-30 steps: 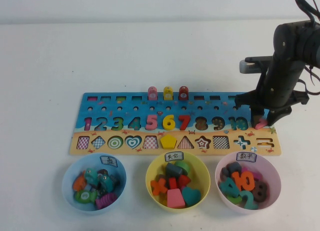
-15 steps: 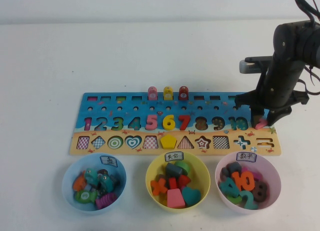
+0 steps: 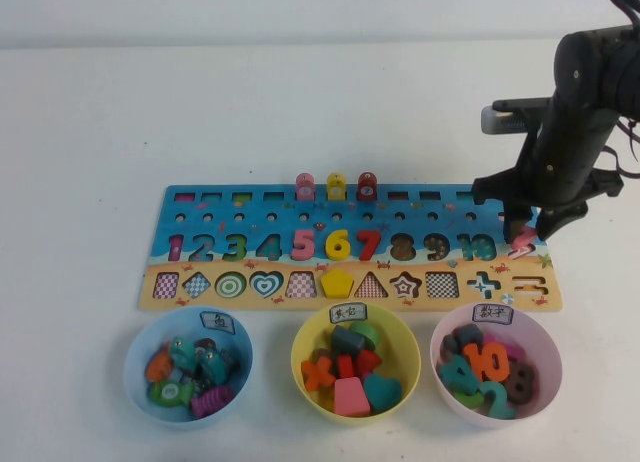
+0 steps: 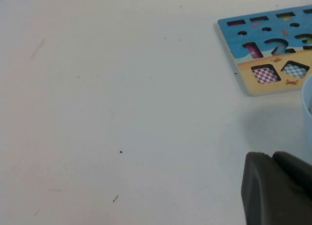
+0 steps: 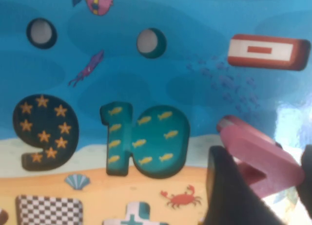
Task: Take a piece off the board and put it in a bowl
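The long board (image 3: 250, 222) lies across the table, and it also shows in the left wrist view (image 4: 253, 64) and the right wrist view (image 5: 146, 74). My right gripper (image 3: 527, 234) is over the board's right end, next to the 10. It is shut on the pink ">" piece (image 3: 522, 247). In the right wrist view the piece (image 5: 258, 147) sits tilted between my right gripper's (image 5: 265, 178) dark fingers, just above the board. The yellow bowl (image 3: 296, 354) stands in front of the board's middle. My left gripper (image 4: 273, 156) is shut and empty over bare table off the board's left end.
A light blue bowl (image 3: 132, 367) and a pale pink bowl (image 3: 438, 347), both holding pieces, flank the yellow one. Three pegs with rings (image 3: 336, 187) stand on the board's far edge. Numbers 5, 6 and 7 (image 3: 338, 244) sit on the board.
My right arm has risen a little, and the pink piece has come up with it. Nothing else has moved.
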Tool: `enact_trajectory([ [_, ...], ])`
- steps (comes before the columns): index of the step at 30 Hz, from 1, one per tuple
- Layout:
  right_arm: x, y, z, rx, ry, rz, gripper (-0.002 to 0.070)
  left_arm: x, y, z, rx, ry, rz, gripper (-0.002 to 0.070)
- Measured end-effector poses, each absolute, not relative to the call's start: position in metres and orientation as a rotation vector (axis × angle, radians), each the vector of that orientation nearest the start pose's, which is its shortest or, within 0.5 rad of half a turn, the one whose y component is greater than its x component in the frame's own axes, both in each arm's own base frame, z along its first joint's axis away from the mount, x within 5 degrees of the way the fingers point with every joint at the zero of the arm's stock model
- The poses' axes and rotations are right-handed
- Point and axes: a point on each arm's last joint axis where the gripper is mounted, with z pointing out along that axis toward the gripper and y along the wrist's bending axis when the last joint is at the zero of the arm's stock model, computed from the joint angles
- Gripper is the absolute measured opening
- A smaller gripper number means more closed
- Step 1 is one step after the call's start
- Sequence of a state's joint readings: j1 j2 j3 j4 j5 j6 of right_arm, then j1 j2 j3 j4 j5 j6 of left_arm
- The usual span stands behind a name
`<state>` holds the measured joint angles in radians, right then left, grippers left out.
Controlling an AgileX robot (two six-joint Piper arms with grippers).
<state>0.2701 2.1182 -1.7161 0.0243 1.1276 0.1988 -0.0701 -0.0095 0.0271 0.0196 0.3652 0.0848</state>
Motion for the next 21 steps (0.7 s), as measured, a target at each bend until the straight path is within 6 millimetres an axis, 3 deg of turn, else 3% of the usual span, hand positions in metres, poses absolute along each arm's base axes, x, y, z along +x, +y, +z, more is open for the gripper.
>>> enact_trajectory([
  [8, 0.418, 0.118, 0.202, -0.113, 3.025, 0.075, 0.0262, 0.053, -0.003, 0.172, 0.157, 1.86, 0.029, -0.0005],
  [16, 0.399, 0.12, 0.255, -0.272, 2.953, 0.194, 0.0262, 0.053, -0.003, 0.172, 0.157, 1.86, 0.029, -0.0005],
  [21, 0.382, 0.133, 0.281, -0.436, 2.887, 0.327, 0.0261, 0.053, -0.003, 0.172, 0.157, 1.86, 0.029, -0.0005],
])
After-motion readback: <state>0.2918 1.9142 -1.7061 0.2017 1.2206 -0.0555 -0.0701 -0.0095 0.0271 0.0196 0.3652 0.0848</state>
